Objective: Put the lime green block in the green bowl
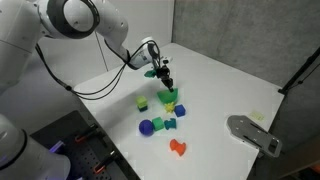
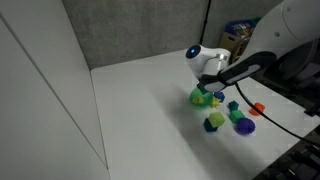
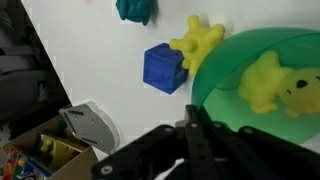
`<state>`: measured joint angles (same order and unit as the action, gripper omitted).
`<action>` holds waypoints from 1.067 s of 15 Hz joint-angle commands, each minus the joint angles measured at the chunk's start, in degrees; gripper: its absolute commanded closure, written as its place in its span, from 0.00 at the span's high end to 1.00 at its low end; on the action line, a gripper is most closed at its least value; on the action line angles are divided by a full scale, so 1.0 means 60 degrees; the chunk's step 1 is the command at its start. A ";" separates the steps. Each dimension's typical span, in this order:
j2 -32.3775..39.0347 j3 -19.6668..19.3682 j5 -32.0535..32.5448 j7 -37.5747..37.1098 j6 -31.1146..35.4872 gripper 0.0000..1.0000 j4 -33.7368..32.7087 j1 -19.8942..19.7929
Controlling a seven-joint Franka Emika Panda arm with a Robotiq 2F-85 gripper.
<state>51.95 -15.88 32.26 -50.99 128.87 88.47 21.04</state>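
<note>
The green bowl [image 1: 169, 97] sits in the middle of the white table, among the toy pieces. It also shows in an exterior view [image 2: 203, 97] and fills the right of the wrist view [image 3: 240, 95], with a yellow toy [image 3: 272, 84] inside it. The lime green block [image 1: 143, 103] lies on a dark blue block just beside the bowl, outside it, and is out of the wrist view. My gripper [image 1: 165, 80] holds the bowl's rim. It also shows in the other exterior view [image 2: 211, 86]. In the wrist view [image 3: 194, 118] its fingers are together, with the bowl's thin rim between them.
A blue block [image 3: 163, 68], a yellow star-shaped piece [image 3: 198, 40] and a teal piece [image 3: 135, 10] lie beside the bowl. A blue ball [image 1: 147, 126], small green and blue blocks [image 1: 165, 123] and an orange piece [image 1: 178, 147] lie nearer the front. A grey device [image 1: 253, 133] lies near the table edge.
</note>
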 commanded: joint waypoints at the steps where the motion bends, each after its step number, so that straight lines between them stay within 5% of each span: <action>1: -0.0305 0.0142 -0.0114 -0.0273 -0.0353 0.03 0.0047 -0.0057; 9: -0.0721 0.0699 -0.1189 -0.0407 -0.0254 0.02 0.0057 -0.0257; 16: -0.0708 0.0673 -0.2042 -0.1912 0.0487 0.01 0.0203 -0.0248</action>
<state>48.88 -12.13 21.40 -58.23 130.01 88.52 20.23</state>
